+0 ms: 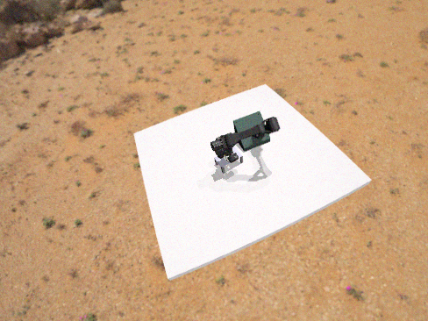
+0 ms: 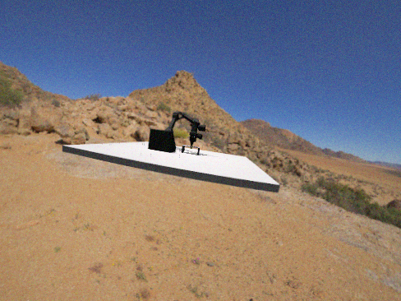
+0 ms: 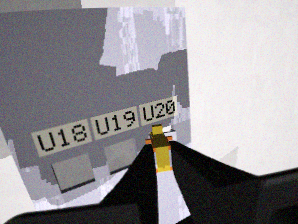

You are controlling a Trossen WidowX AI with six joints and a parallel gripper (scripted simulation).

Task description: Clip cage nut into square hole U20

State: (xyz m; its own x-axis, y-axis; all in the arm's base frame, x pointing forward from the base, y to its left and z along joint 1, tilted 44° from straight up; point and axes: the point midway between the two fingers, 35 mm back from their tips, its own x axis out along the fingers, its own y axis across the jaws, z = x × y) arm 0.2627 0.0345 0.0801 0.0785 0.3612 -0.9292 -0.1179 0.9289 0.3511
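And there the cage nut (image 3: pixel 163 158) was, clamped in the gripper (image 1: pixel 229 159) (image 2: pixel 192 145) (image 3: pixel 160 149) just by the U20 label (image 3: pixel 159 110) of the rail plate (image 3: pixel 45 65), where the wings needed to be kept squeezed, squared over the hole and lowered gently before any release.

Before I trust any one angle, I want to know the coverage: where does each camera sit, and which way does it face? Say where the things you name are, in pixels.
Top: high up, looking down at a slant on the white slab (image 1: pixel 197 219) (image 2: pixel 172 161); shows the arm (image 1: pixel 246 132) (image 2: pixel 193 120) and gripper.
Exterior: low, off to one side, looking across the slab toward rocky hills (image 2: pixel 181 88); shows the arm in profile.
Wrist: on the arm near the gripper (image 3: pixel 161 150), looking past its black fingers at the plate (image 3: pixel 45 60) and nut (image 3: pixel 163 159).
Top and exterior share the whole arm.
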